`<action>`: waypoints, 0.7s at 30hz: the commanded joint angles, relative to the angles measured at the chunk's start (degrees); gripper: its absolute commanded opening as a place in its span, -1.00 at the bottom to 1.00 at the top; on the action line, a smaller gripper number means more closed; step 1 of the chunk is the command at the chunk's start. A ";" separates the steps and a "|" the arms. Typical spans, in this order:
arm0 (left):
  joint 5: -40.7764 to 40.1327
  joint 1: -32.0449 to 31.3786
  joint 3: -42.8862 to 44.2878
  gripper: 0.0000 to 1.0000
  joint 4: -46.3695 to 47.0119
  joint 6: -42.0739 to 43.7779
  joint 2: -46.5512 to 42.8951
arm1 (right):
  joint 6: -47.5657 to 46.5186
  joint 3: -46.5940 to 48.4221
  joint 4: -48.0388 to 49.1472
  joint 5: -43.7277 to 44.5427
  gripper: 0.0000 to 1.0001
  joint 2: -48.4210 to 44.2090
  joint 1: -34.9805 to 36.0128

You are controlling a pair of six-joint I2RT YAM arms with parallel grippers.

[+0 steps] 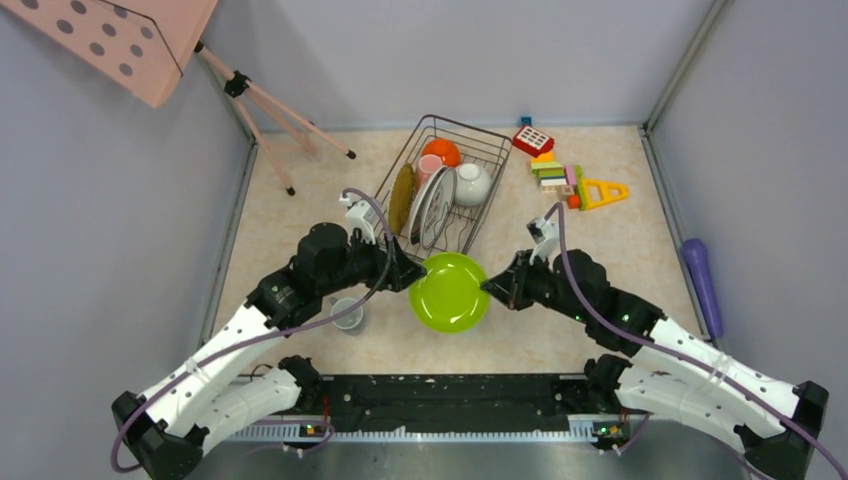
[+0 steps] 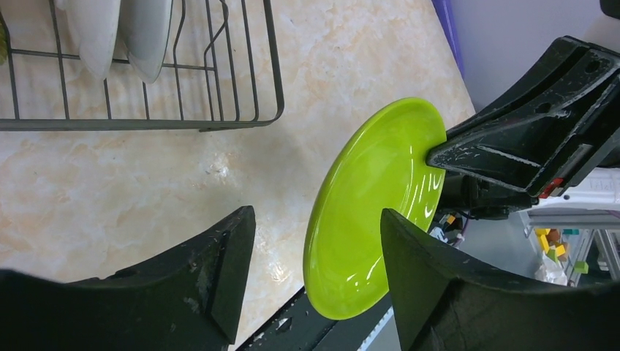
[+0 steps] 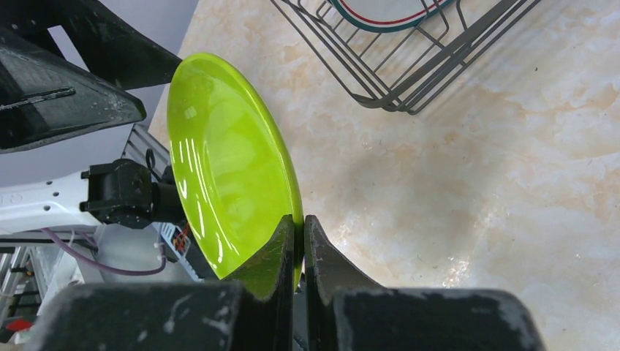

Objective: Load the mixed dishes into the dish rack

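The lime-green plate (image 1: 450,292) hangs tilted above the table in front of the dish rack (image 1: 495,160). My right gripper (image 1: 487,287) is shut on its right rim, as the right wrist view (image 3: 298,223) shows. My left gripper (image 1: 410,275) is open, with one jaw on each side of the plate's left rim (image 2: 373,212). The rack holds the straw mat (image 1: 402,197), pink cup (image 1: 428,168), white plate (image 1: 437,207), orange bowl (image 1: 441,151) and a whitish cup (image 1: 472,184). A second whitish cup (image 1: 347,313) stands on the table by my left arm.
Colourful toy blocks (image 1: 560,175) and a red toy (image 1: 533,139) lie right of the rack. A pink tripod stand (image 1: 270,110) is at the back left. A purple object (image 1: 702,285) lies along the right wall. Walls enclose the table.
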 commanded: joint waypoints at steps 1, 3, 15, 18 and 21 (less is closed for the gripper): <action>2.97 0.29 -1.09 0.36 4.75 -0.94 0.82 | -0.62 3.82 3.07 -0.56 -1.00 -0.26 0.59; 4.11 0.33 -1.22 0.35 5.38 -0.98 1.05 | -0.55 4.10 2.93 -0.41 -1.00 -0.39 0.62; 3.89 0.28 -0.94 -0.06 6.13 -1.45 0.91 | -0.45 4.16 0.05 2.11 -1.00 -2.96 0.61; 4.44 0.32 -1.22 -0.02 6.55 -1.56 1.28 | -0.61 4.40 -0.03 2.19 -1.00 -3.10 0.59; 4.82 0.33 -1.59 -0.02 6.54 -1.71 1.57 | -0.60 4.98 -0.03 2.17 -1.00 -2.83 0.60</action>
